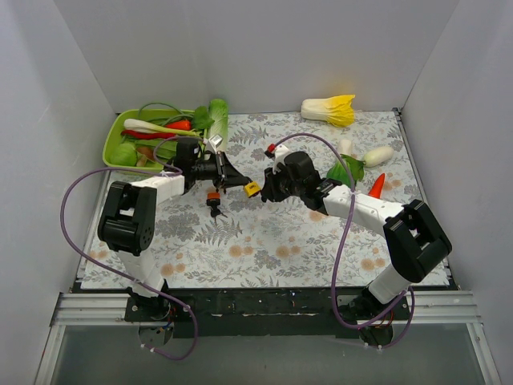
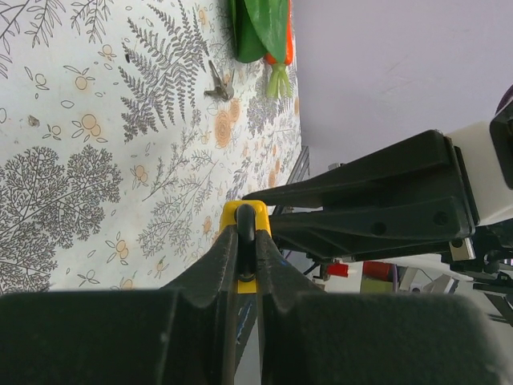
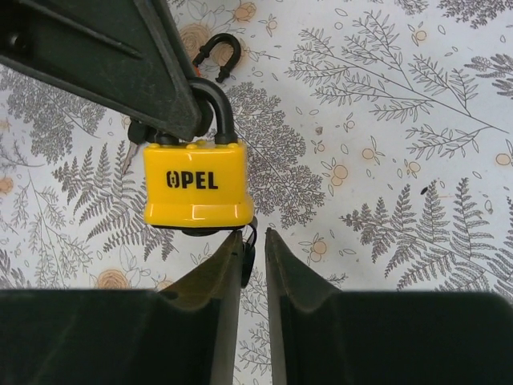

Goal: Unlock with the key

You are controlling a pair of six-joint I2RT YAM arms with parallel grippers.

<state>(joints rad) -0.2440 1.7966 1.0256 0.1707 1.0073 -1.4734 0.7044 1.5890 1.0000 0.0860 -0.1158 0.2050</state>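
Half done at most, seemingly: holds yellow padlock [image 3: 192,184] above table [image 3: 401,160] by shackle [image 3: 221,104] in clenched jaws of left gripper [image 2: 245,234], underside offered to right gripper [image 3: 252,238], those jaws narrowly parted around black key [image 3: 247,258], unpinched.

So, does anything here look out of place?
Mostly the vegetables: a green tray of them back left, more loose on the right, and a cabbage over the mat's back edge. Odd company for a padlock.

Yellow, black-lettered padlock [image 3: 195,204] over fern-printed cloth [image 3: 401,160], apparently off-white.
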